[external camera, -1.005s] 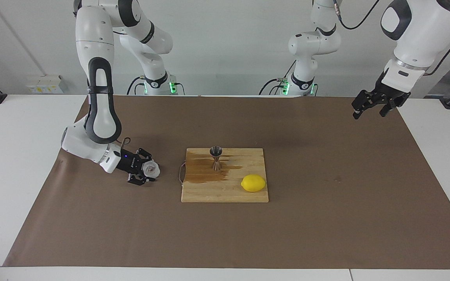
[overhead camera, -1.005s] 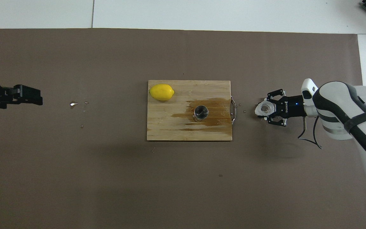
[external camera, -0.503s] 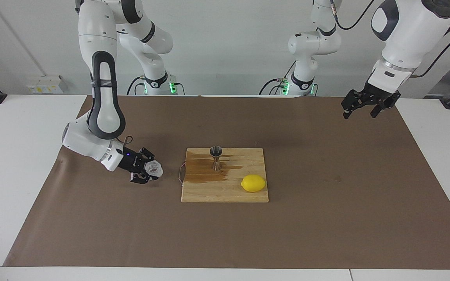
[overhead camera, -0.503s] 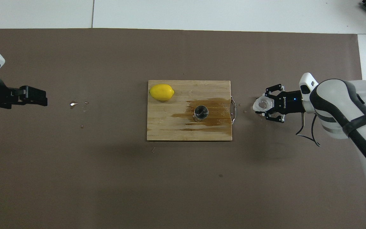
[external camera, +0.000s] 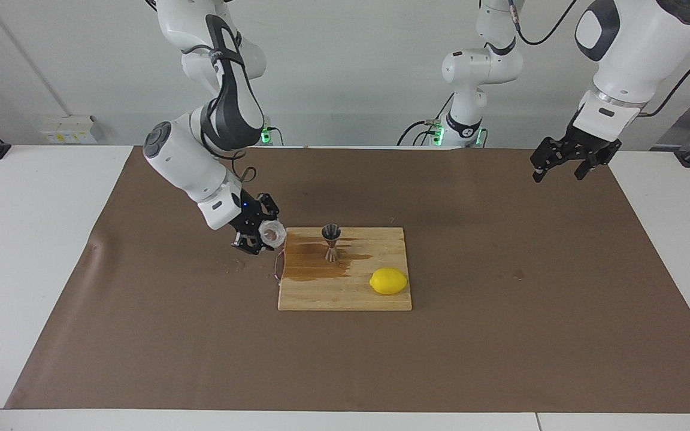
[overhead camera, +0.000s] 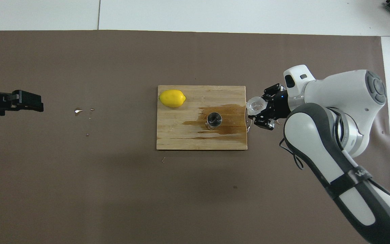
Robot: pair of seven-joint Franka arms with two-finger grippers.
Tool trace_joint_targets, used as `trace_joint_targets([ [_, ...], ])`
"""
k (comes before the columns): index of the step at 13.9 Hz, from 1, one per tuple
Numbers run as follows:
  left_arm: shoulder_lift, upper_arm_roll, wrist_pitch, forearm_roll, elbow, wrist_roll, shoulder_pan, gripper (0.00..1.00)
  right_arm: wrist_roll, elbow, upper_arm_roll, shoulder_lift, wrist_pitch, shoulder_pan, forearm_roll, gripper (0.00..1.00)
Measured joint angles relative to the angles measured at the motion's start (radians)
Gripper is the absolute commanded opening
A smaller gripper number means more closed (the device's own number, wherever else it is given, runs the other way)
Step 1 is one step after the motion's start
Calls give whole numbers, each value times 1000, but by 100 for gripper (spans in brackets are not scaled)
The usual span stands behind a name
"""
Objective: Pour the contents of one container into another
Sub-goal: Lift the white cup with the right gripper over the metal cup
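Note:
A small translucent whitish cup [external camera: 272, 233] [overhead camera: 255, 104] is gripped in my right gripper [external camera: 265, 234] [overhead camera: 260, 109], which is shut on it. The cup hangs tilted in the air over the edge of the wooden cutting board [external camera: 345, 293] [overhead camera: 181, 135] at the right arm's end. The steel hourglass jigger [external camera: 331, 242] [overhead camera: 214, 120] stands upright on the board, a short way from the cup. My left gripper [external camera: 563, 163] [overhead camera: 29, 101] hangs open and holds nothing, over the brown mat toward the left arm's end, where that arm waits.
A yellow lemon [external camera: 389, 281] [overhead camera: 172, 98] lies on the board, farther from the robots than the jigger. A dark wet stain [external camera: 312, 266] spreads around the jigger. The board's metal handle [external camera: 277, 267] faces the right arm's end. Droplets [overhead camera: 78, 110] dot the mat.
My right arm has lifted the cup off the mat and swung it over to the board's edge, close to the jigger. The left gripper has barely shifted.

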Motion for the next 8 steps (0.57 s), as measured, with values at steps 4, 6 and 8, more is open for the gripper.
trace_joint_targets([
  [4,0,32,-2,0,0,1,-43,100,196,15,0,0,29,80,-174,14],
  [6,0,47,-2,0,-1,1,-62,100,291,30,0,0,29,120,-262,14],
  [8,0,54,-3,1,-3,1,-62,100,371,37,1,0,30,159,-355,14],
])
